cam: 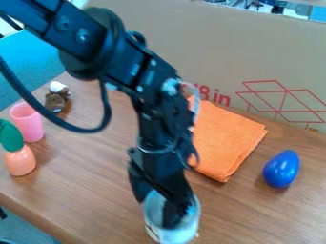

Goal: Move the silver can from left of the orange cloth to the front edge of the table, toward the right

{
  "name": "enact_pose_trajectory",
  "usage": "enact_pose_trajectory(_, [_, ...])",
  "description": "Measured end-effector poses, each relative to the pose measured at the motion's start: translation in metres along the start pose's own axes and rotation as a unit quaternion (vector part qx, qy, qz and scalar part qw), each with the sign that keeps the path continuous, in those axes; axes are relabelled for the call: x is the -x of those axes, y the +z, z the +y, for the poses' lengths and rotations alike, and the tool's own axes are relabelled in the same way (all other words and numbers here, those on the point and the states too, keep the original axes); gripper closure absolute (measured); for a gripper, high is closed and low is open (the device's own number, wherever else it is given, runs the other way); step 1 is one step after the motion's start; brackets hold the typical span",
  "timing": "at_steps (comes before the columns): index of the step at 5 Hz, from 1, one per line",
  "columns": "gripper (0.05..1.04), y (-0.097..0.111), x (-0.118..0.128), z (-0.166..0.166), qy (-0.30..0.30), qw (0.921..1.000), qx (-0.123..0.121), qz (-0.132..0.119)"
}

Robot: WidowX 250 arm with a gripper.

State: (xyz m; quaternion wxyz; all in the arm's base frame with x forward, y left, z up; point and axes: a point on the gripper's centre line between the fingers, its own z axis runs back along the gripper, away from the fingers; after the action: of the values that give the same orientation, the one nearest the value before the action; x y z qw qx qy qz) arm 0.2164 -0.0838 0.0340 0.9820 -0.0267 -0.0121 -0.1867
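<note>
Orange cloth: folded into a flat pad on the wooden table, the landmark for the rest; the black arm hides part of its left side.
Gripper: the black gripper is nearer the camera than the orange cloth and to its left, pointing down at the whitish container's mouth – I cannot tell whether it stands wide or narrow, or grips the rim.
Whitish container: upright below the gripper, on the near left side of the orange cloth; its mouth is partly hidden.
Blue egg-shaped thing: right of the orange cloth, apart from it.
Pink cup: well left of the orange cloth, upright.
Carrot-like toy: orange with a green top, left of the orange cloth, near the pink cup.
Brown toy: white-topped, farther back on the left.
Cardboard: behind the orange cloth, marked with red lines.Orange cloth: folded into a flat pad on the wooden table; the black arm hides part of its left side.
Gripper: black, nearer the camera than the orange cloth and to its left, pointing down at the whitish container – I cannot tell whether it stands wide or narrow, or grips the rim.
Whitish container: upright on the table, nearer the camera than the orange cloth and to its left, its mouth partly hidden by the gripper.
Blue egg-shaped thing: right of the orange cloth, apart from it.
Pink cup: upright, well to the left of the orange cloth.
Carrot-like toy: orange with a green top, well left of the orange cloth – just beside the pink cup.
Brown toy: white-topped, left of the orange cloth and farther back.
Cardboard: behind the orange cloth, marked with red lines.
</note>
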Motion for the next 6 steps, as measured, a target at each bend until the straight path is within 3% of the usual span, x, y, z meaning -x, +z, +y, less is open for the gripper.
enact_pose_trajectory(2, [0.077, -0.006, -0.022, -0.048, -0.029, 0.9987, 0.042, -0.004])
enact_pose_trajectory(3, [0.077, -0.006, -0.026, -0.051, -0.022, 0.9984, 0.051, -0.007])
enact_pose_trajectory(4, [0.078, -0.002, -0.031, -0.040, 0.002, 0.9986, 0.051, -0.015])
enact_pose_trajectory(5, [0.078, 0.007, -0.027, -0.021, 0.030, 0.9988, 0.029, -0.025])
enact_pose_trajectory(6, [0.078, 0.032, -0.029, -0.006, 0.036, 0.9960, 0.024, -0.078])
